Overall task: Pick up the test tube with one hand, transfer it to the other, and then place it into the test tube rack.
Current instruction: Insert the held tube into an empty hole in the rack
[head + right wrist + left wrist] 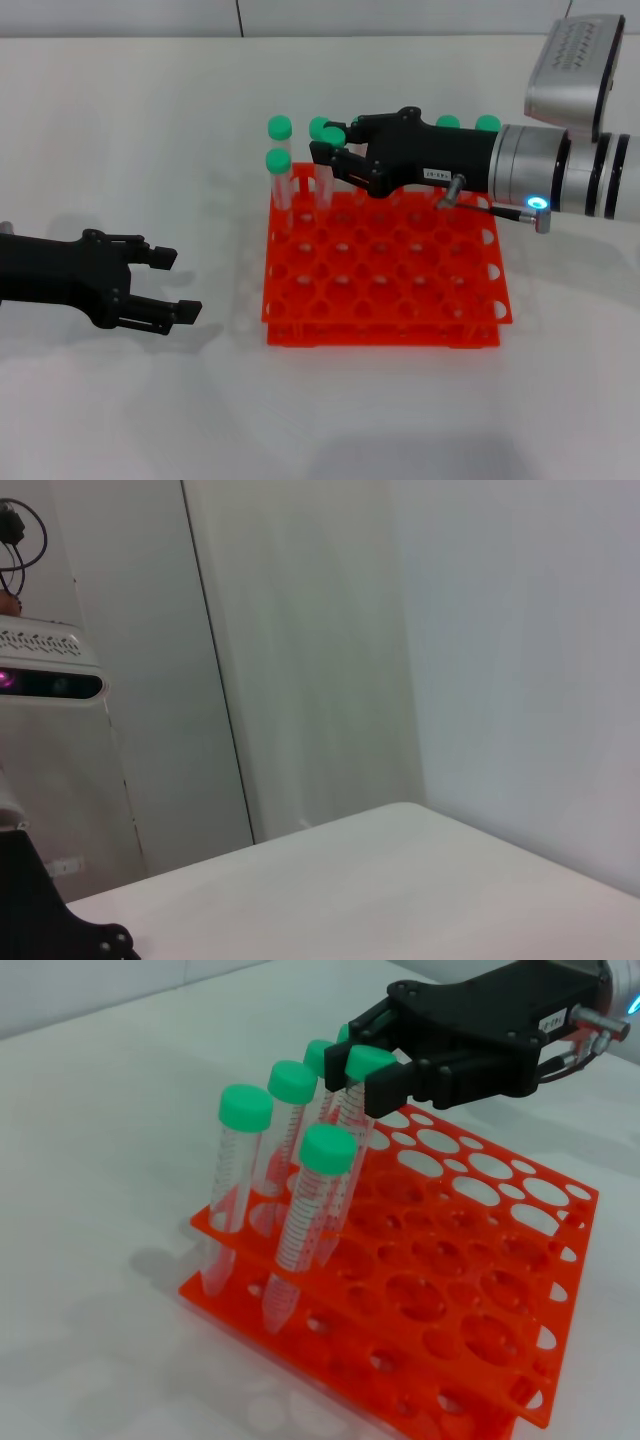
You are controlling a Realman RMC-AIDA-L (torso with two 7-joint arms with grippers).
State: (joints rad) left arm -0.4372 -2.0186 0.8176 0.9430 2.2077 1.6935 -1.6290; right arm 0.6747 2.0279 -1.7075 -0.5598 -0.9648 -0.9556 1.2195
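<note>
While gripping tube (pixel 327 178), right pincer (pixel 335 153) (rack's far-left edge)

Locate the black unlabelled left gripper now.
Head view: left gripper hovers open over the white table, left of the orange-red rack, away from it.

— What's lying about, apart from the job itself?
— A plain white tabletop (pixel 130 150), with a pale wall (pixel 120 15) behind its far edge.
— Any spare tubes?
— Yes, green-capped spare tubes (pixel 240 1170), three standing upright close together at one corner. Two more green caps (pixel 488 123) show at the far side.
— And in the right wrist view?
— A dark vertical seam (pixel 215 680) in the wall, a white box (pixel 50 660) with a pink light, and a looped black cable (pixel 30 525) above it.
</note>
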